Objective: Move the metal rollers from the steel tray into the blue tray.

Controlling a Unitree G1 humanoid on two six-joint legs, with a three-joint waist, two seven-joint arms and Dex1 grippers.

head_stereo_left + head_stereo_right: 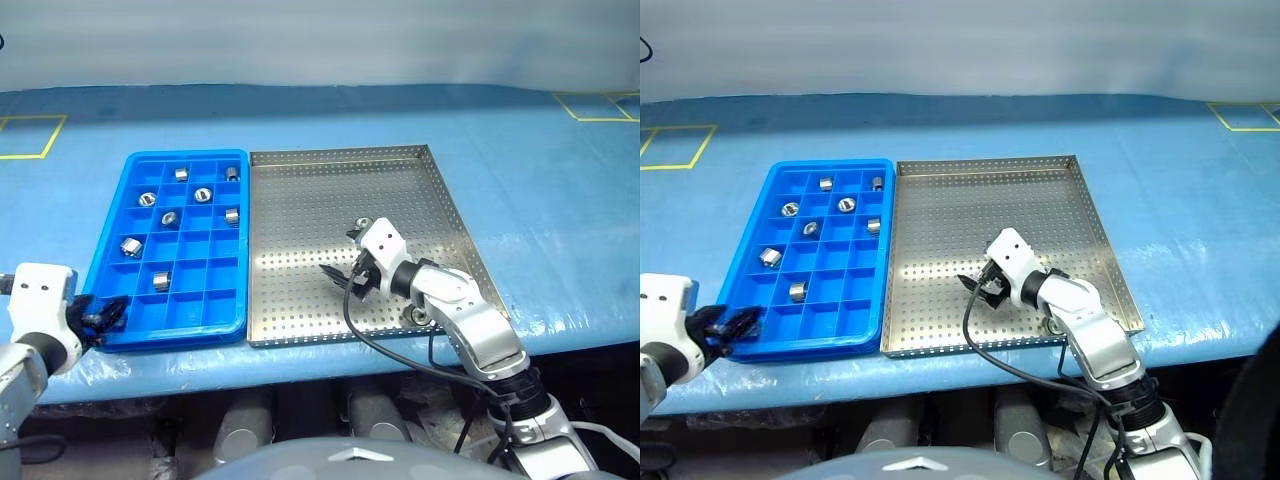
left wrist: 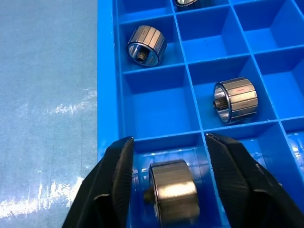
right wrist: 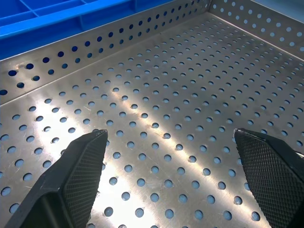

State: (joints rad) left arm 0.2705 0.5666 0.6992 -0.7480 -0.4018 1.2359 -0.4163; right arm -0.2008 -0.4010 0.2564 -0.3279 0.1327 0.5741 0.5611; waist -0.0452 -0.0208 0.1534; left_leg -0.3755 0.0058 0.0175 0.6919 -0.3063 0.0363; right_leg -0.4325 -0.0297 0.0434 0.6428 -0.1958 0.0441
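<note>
- While the left gripper [image 2: 168,185] stands spread around a roller [image 2: 173,192] lying in a near-corner cell of the blue tray [image 1: 108,240], lifting carelessly could snag it.
- The right gripper [image 3: 171,180] hangs wide open above the steel tray [image 1: 300,210]; two rollers [image 1: 363,224] hide beside its arm, easily knocked.

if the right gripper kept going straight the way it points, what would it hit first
Probably the perforated floor of the steel tray: the right gripper points low across it, fingers open, no roller between. Depth is unclear.

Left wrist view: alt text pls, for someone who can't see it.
A metal roller lies in a corner compartment of the blue tray, between the open fingers of the left gripper, neither touching it. Two more rollers lie in compartments beyond, on their sides.
</note>
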